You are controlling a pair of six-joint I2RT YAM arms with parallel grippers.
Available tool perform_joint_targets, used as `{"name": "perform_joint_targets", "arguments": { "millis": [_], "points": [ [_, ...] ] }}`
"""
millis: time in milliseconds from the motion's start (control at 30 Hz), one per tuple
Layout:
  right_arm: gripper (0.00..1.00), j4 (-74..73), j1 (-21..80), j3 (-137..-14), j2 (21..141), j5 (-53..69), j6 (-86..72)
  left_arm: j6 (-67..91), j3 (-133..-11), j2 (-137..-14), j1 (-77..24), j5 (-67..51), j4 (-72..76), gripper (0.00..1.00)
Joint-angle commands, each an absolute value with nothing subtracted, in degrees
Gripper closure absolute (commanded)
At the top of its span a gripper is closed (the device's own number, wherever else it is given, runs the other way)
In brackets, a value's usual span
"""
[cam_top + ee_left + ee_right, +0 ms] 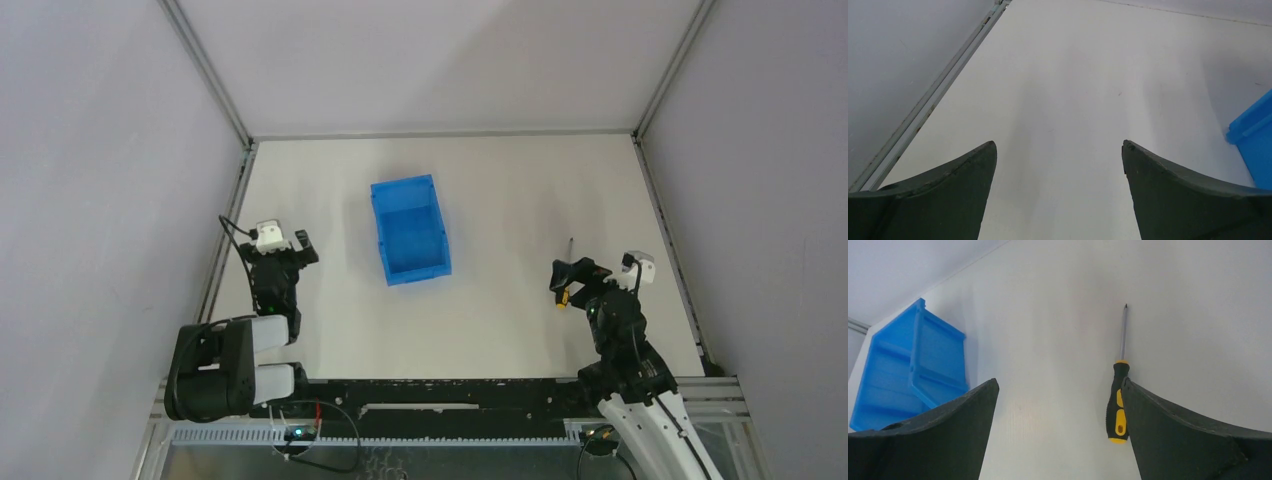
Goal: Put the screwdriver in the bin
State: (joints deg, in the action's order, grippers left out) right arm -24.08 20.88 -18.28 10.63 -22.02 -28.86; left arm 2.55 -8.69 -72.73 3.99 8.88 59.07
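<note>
The screwdriver, with a yellow-and-black handle and a thin dark shaft, lies on the white table at the right, its tip pointing to the far side. In the right wrist view the screwdriver lies against the inner edge of my right finger, which hides part of the handle. My right gripper is open, low over the handle. The blue bin stands empty mid-table; it also shows in the right wrist view. My left gripper is open and empty, left of the bin.
A metal frame rail runs along the table's left edge, and another along the right edge. Grey walls enclose the table. A corner of the bin shows at the right of the left wrist view.
</note>
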Motion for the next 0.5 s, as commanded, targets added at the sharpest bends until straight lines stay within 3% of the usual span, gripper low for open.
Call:
{"name": "perform_joint_targets", "arguments": {
  "millis": [0,267,467],
  "points": [
    [0.00,-21.25,20.57,-19.69,9.55,-24.16,-29.15,1.58,-10.87,-72.08,3.78,9.45,60.91,0.00],
    [0.01,-17.63,20.57,-32.02,13.56,-15.85,-19.79,1.59,-10.81,-72.15,3.78,9.43,60.91,0.00],
    [0.03,-36.65,20.29,-59.53,39.16,-21.33,-17.90,1.60,-10.81,-72.13,3.78,9.44,60.91,0.00]
  ]
}}
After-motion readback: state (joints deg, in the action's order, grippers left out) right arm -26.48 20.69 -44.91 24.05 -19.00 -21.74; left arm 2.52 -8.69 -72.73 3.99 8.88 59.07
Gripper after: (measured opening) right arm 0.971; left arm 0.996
